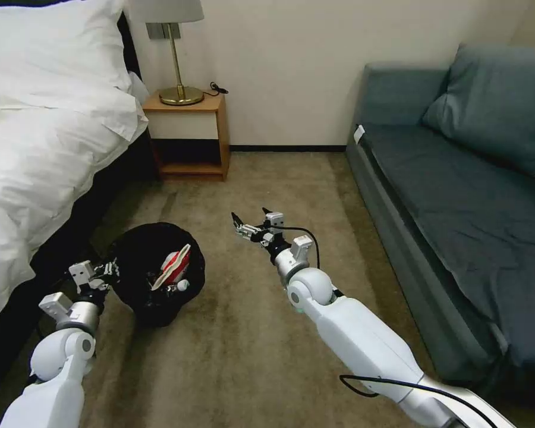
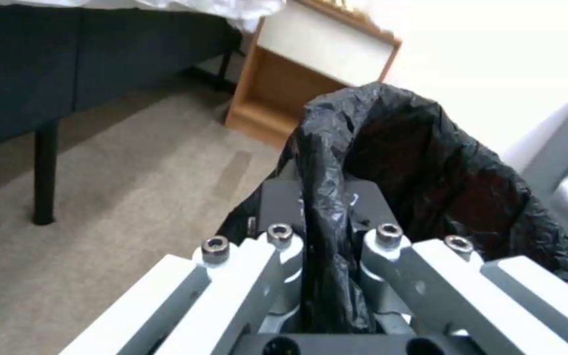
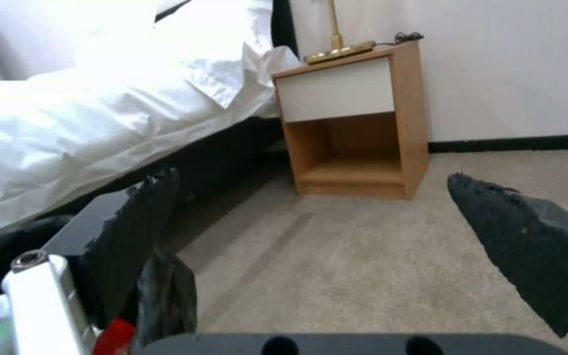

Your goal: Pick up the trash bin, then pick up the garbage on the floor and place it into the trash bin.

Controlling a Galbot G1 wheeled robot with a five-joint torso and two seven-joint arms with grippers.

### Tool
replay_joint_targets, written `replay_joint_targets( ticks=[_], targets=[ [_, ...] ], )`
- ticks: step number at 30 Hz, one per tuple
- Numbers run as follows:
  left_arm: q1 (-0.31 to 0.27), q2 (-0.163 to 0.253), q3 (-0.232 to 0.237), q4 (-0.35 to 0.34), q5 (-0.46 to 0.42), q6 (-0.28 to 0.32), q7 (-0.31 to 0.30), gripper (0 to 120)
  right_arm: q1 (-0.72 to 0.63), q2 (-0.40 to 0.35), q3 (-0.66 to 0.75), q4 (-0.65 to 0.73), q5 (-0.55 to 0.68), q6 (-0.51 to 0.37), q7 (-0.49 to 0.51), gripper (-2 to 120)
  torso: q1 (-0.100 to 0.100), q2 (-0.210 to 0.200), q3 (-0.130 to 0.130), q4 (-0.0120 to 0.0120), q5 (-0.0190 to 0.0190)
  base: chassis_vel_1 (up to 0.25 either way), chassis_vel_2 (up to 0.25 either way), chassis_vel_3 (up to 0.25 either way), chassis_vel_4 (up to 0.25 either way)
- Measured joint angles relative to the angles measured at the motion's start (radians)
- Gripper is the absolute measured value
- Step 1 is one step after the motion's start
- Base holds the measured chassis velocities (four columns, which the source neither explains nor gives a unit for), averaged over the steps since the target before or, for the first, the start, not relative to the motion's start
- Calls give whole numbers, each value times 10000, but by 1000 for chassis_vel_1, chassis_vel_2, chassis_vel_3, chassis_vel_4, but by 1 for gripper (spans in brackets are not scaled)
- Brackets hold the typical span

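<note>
Here the left gripper (image 1: 108, 270) has its jaws clamped on the trash bin (image 1: 158, 270) rim beside the bed (image 1: 35, 160); right gripper (image 1: 249, 223), extended past the bin, jaws apart.

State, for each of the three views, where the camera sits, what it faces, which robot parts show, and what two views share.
Head view: on the head, looking down at carpet; left gripper clamps the trash bin rim, right gripper open above the floor.
Left wrist view: behind its own fingers, facing the bin's black bag.
Right wrist view: between spread fingers, facing the floor.
Shared: all three show the nightstand.
</note>
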Motion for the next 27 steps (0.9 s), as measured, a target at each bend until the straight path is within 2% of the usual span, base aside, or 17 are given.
replay_joint_targets(
  ticks=[4, 9, 13, 15, 20, 22, 27],
  targets=[
    [-91, -147, -25, 439, -201, -395, 371, 5, 0, 13, 35, -58, 4, 10, -35, 100, 0, 0, 0, -1, -2, 0, 0, 0, 0],
    [-215, -257, -35, 956, -482, -601, 561, 5, -73, 29, 38, -111, 3, 34, -143, 100, 0, 1, 0, 1, -1, 0, 0, 0, 0],
    [-322, -299, -59, 1356, -604, -670, 599, 5, -110, 51, 38, -147, 0, 41, -168, 100, 0, 1, 0, -1, -1, 0, 0, 0, 0],
    [-478, -328, -141, 1824, -906, -674, 550, 5, -120, 73, 7, -175, -1, 42, -193, 100, 0, 0, 0, 1, -2, 0, 0, 0, 0],
    [-627, -320, -232, 2239, -1344, -675, 511, 5, -122, 109, -10, -194, -4, 42, -213, 100, 0, 0, 0, 3, -1, 0, 0, 0, 0],
    [-792, -270, -306, 2689, -1697, -756, 618, 5, -119, 168, -35, -238, -6, 31, -225, 100, 0, 0, -1, 1, -1, 0, 0, 0, 0],
    [-941, -232, -439, 3236, -1730, -864, 887, 5, -147, 275, -72, -298, -28, 21, -238, 100, 0, 1, -1, 3, 3, 0, 0, 0, 0]
  ],
)
